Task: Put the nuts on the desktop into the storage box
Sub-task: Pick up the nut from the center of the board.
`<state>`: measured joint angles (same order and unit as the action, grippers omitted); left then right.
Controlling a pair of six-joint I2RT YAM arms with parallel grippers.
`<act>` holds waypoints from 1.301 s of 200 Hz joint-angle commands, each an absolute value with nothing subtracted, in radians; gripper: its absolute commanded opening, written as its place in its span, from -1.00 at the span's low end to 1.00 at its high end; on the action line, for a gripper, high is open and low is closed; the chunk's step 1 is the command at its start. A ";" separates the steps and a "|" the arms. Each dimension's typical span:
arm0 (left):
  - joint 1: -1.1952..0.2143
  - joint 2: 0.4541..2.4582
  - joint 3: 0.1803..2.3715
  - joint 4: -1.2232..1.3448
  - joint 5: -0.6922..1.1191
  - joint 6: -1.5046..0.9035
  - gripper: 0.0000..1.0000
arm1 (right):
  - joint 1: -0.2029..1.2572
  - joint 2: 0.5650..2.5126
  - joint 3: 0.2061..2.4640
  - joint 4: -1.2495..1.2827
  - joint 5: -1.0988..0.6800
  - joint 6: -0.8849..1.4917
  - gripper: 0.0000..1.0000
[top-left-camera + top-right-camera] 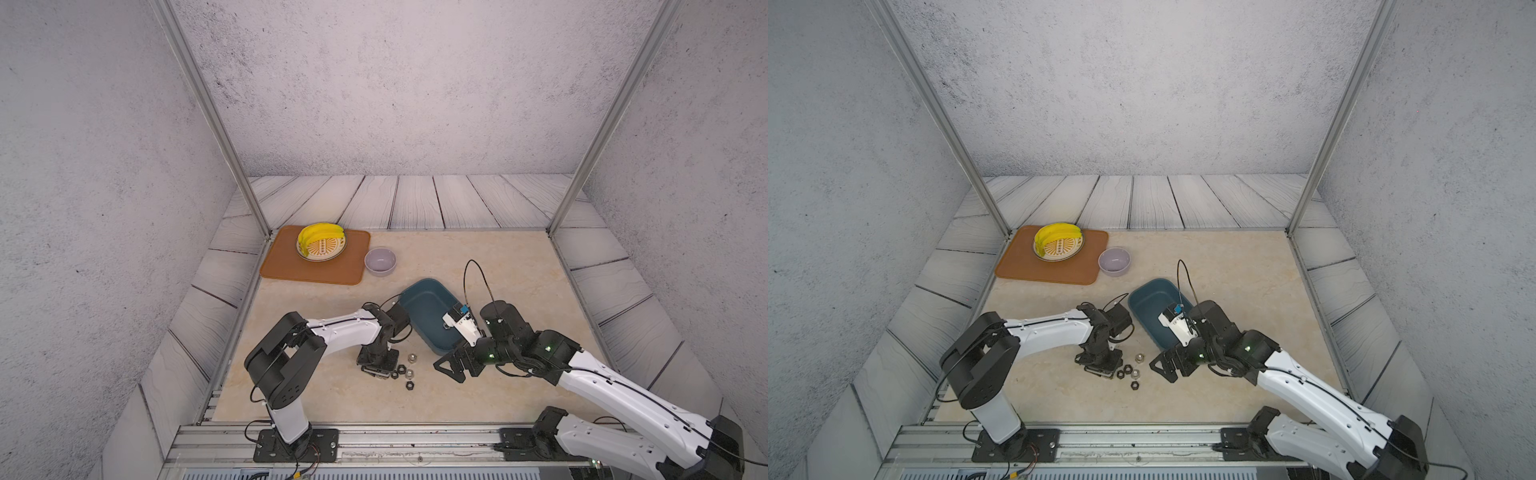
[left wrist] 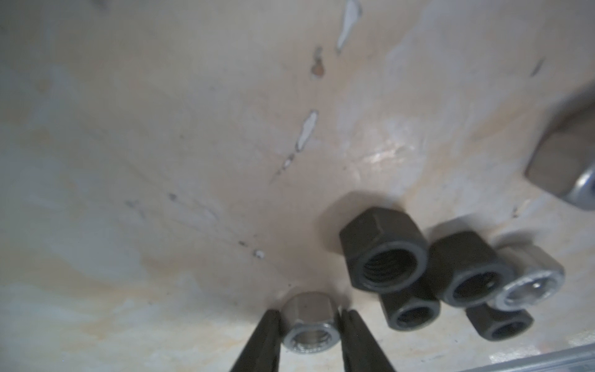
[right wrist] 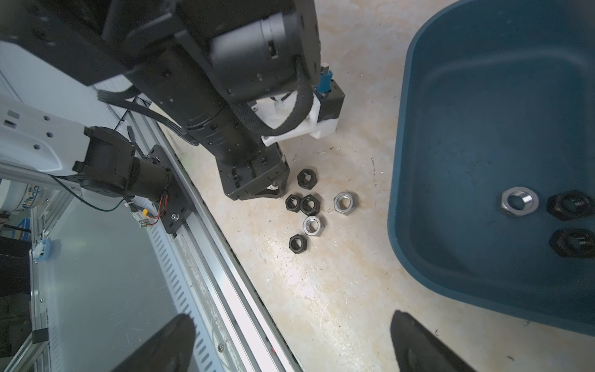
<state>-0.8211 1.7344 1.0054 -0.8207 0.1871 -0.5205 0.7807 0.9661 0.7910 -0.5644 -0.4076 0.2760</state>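
Note:
Several black and silver nuts (image 1: 405, 371) lie clustered on the beige desktop (image 1: 332, 395) in front of the dark teal storage box (image 1: 428, 307). My left gripper (image 2: 310, 314) points down at the cluster's left edge, its two fingers pressed against either side of one silver nut (image 2: 310, 325) that rests on the desktop. Black nuts (image 2: 384, 254) lie close beside it. My right gripper (image 3: 291, 317) hovers open and empty just right of the cluster, by the box's near corner (image 3: 418, 273). In the box lie one silver nut (image 3: 518, 201) and two black nuts (image 3: 570, 206).
An orange-brown mat (image 1: 316, 270) at the back left carries a plate with bananas (image 1: 320, 241). A small lavender bowl (image 1: 380, 261) stands next to it. A metal rail (image 1: 374, 440) with both arm bases runs along the front edge.

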 commanded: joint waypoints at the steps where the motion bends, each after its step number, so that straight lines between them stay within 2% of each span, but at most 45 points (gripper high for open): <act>1: -0.825 1.759 1.000 -0.781 0.172 -0.525 -0.41 | 0.784 0.950 0.790 -0.564 -0.390 0.261 0.98; 42: -0.825 1.729 0.997 -0.799 0.164 -0.528 -0.48 | 0.785 0.952 0.788 -0.564 -0.408 0.246 0.99; 83: -0.825 1.606 0.986 -0.785 0.213 -0.532 -0.50 | 0.787 0.919 0.779 -0.540 -0.377 0.246 0.99; 114: -0.825 1.498 0.997 -0.777 0.261 -0.540 -0.56 | 0.786 0.835 0.702 -0.372 -0.452 0.287 0.99; 153: -0.825 1.351 0.999 -0.763 0.336 -0.555 -0.56 | 0.787 0.694 0.591 -0.113 -0.693 0.247 0.98; 183: -0.825 1.248 0.997 -0.708 0.437 -0.569 -0.57 | 0.788 0.629 0.508 0.025 -0.659 0.214 0.99; 260: -0.823 1.082 0.919 -0.353 0.761 -0.713 -0.58 | 0.811 0.643 0.405 0.294 -0.705 -0.149 0.98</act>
<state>-0.8211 1.1091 0.9531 -0.5110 0.6216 -0.6548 0.7925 0.6579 0.4217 0.1661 -0.6724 0.0372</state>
